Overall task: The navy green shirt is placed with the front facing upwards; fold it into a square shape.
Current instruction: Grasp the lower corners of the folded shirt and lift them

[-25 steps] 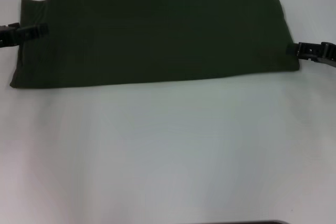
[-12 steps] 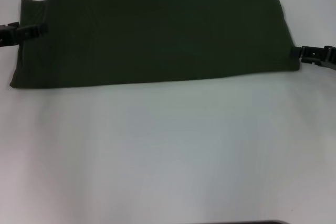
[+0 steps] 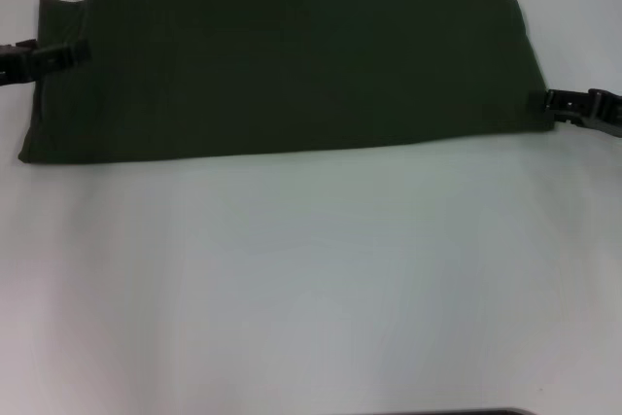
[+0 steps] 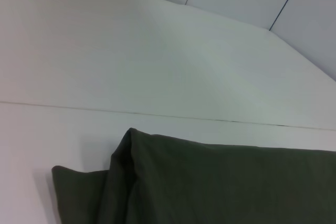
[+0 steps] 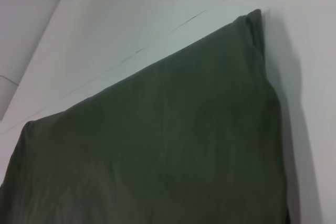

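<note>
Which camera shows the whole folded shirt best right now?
The head view: the shirt lies there as a full wide rectangle, with the left gripper and right gripper at its ends. The left wrist view shows only one folded corner; the right wrist view, the far edge with both its corners.

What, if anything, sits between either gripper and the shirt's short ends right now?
Nothing visible does. The navy green shirt lies as a wide folded band on the white table. The left gripper is at its left end, over the cloth edge, and the right gripper is at its right end. No other object lies near either end.
</note>
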Controlling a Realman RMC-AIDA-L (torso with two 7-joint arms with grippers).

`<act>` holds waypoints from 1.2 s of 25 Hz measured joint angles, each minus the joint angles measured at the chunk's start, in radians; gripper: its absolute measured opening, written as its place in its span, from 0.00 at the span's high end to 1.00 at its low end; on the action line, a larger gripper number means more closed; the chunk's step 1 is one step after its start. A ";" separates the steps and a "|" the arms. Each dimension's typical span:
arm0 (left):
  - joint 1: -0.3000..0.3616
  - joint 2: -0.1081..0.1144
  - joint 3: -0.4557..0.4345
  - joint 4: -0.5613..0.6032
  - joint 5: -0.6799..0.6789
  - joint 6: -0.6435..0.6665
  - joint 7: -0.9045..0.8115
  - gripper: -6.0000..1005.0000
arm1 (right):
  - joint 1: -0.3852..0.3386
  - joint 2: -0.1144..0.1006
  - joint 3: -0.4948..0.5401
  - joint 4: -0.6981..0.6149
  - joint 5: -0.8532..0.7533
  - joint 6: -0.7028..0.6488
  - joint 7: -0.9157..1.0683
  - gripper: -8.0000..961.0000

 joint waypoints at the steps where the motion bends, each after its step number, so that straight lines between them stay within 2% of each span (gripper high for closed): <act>1: -0.001 0.000 0.000 0.000 0.000 0.000 0.000 0.10 | 0.002 0.000 0.000 0.003 0.000 0.000 -0.001 0.38; 5: -0.004 0.002 0.000 0.000 0.000 0.000 0.000 0.10 | 0.006 0.000 -0.001 0.004 0.000 0.001 -0.002 0.38; 16: -0.001 0.005 0.000 0.001 0.010 0.000 -0.002 0.10 | 0.016 0.002 -0.061 0.007 0.001 0.041 0.001 0.52; 19: 0.001 0.004 0.000 0.001 0.011 0.000 -0.003 0.10 | 0.018 0.002 -0.055 0.008 0.003 0.039 0.001 0.72; 24: 0.005 0.005 0.000 0.002 0.017 0.002 -0.006 0.10 | 0.017 -0.006 -0.054 0.008 0.004 0.034 0.001 0.96; 30: 0.011 0.013 0.000 -0.007 0.061 0.013 -0.028 0.10 | 0.016 -0.008 -0.054 0.006 0.005 0.034 0.001 0.98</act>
